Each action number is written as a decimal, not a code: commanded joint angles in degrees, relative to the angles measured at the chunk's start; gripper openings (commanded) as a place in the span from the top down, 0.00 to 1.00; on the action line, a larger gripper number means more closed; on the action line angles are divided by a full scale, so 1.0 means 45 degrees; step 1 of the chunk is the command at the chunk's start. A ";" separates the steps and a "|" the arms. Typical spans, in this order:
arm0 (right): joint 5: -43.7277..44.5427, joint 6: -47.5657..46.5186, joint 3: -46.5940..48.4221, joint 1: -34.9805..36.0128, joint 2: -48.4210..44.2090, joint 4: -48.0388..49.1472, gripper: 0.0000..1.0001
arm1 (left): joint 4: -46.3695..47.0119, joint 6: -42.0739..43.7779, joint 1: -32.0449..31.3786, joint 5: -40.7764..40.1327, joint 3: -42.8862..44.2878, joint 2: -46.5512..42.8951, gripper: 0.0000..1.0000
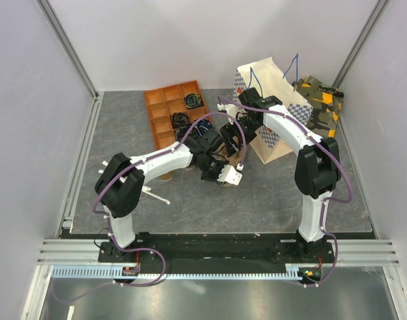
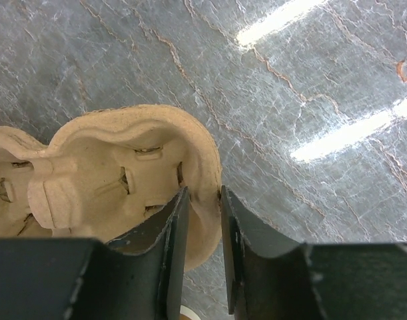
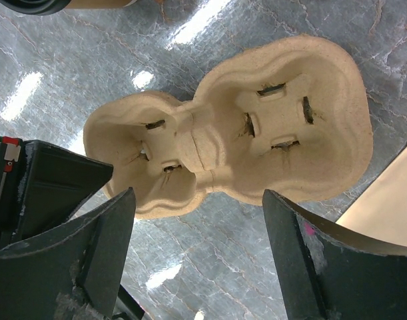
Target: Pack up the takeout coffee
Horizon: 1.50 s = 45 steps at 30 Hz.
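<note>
Black jaws astride pulp carrier (image 2: 96, 167) rim (grey tabletop (image 2: 290, 100) below)

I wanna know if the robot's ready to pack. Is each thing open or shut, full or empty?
Cup carrier: both wells empty, facing up.
Left gripper: narrow, astride the carrier's rim; grip unclear.
Right gripper: wide open above the carrier.
Paper bag: standing, handles up.
Orange tray: cables in some compartments.

From above and behind the arm bases, looks down over the bench (image 1: 256, 193). From each wrist, peers down past its own fingers (image 2: 173, 253), close to the surface. Shares the pulp carrier (image 3: 223, 133) across both wrist views (whole from the right, one end from the left).
</note>
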 commanded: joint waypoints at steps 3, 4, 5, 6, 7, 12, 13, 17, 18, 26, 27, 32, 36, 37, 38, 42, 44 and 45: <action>-0.0072 -0.0146 0.0457 -0.0039 -0.0440 -0.0026 0.14 | -0.0414 0.0256 0.0052 0.0243 0.0717 0.0419 0.60; -0.0072 -0.0146 0.0477 -0.0039 -0.0440 -0.0026 0.14 | -0.0414 0.0275 0.0071 0.0166 0.0736 0.0419 0.59; -0.0072 -0.0146 0.0438 -0.0039 -0.0420 -0.0026 0.14 | -0.0433 0.0256 0.0052 0.0146 0.0737 0.0458 0.59; -0.0092 -0.0146 0.0438 -0.0058 -0.0420 -0.0026 0.14 | -0.0414 0.0256 0.0071 0.0165 0.0737 0.0478 0.59; -0.0092 -0.0146 0.0438 -0.0058 -0.0440 -0.0026 0.14 | -0.0453 0.0275 0.0071 0.0146 0.0717 0.0497 0.60; -0.0111 -0.0166 0.0419 -0.0039 -0.0420 -0.0046 0.14 | -0.0648 0.0236 0.0169 0.0477 0.0970 0.0459 0.79; -0.0111 -0.0166 0.0438 -0.0058 -0.0420 -0.0026 0.14 | -0.0764 0.0236 0.0169 0.0516 0.1048 0.0420 0.81; -0.0111 -0.0166 0.0457 -0.0058 -0.0420 -0.0007 0.14 | -0.1214 0.0041 0.0169 0.0751 0.1400 0.0225 0.91; -0.0111 -0.0166 0.0457 -0.0039 -0.0401 -0.0007 0.14 | -0.1253 0.0021 0.0169 0.0790 0.1459 0.0166 0.93; -0.0092 -0.0205 0.0711 -0.0058 -0.0362 -0.0046 0.13 | -0.1488 -0.0134 0.0266 0.0614 0.1440 -0.0302 0.98; -0.0092 -0.0205 0.0711 -0.0058 -0.0342 -0.0046 0.13 | -0.1488 -0.0174 0.0305 0.0614 0.1459 -0.0323 0.98; -0.0170 -0.0185 0.0770 -0.0058 -0.0323 -0.0026 0.13 | -0.1527 -0.0330 0.0384 0.0575 0.1557 -0.0420 0.97; -0.0209 -0.0185 0.0828 -0.0058 -0.0323 -0.0026 0.13 | -0.1663 -0.0447 0.0442 0.0731 0.1732 -0.0498 0.98; -0.0228 -0.0204 0.0809 -0.0058 -0.0323 -0.0046 0.13 | -0.1780 -0.0467 0.0442 0.0751 0.1752 -0.0499 0.98; -0.0248 -0.0205 0.0809 -0.0058 -0.0323 -0.0026 0.13 | -0.1801 -0.0525 0.0462 0.0790 0.1752 -0.0518 0.97; -0.0228 -0.0224 0.0809 -0.0058 -0.0342 -0.0046 0.12 | -0.1859 -0.0779 0.0559 0.0926 0.1830 -0.0499 0.94; -0.0209 -0.0224 0.0828 -0.0058 -0.0323 -0.0046 0.12 | -0.1956 -0.0858 0.0637 0.0966 0.1869 -0.0479 0.94; -0.0228 -0.0224 0.0828 -0.0058 -0.0323 -0.0026 0.12 | -0.1976 -0.0896 0.0638 0.0985 0.1889 -0.0460 0.93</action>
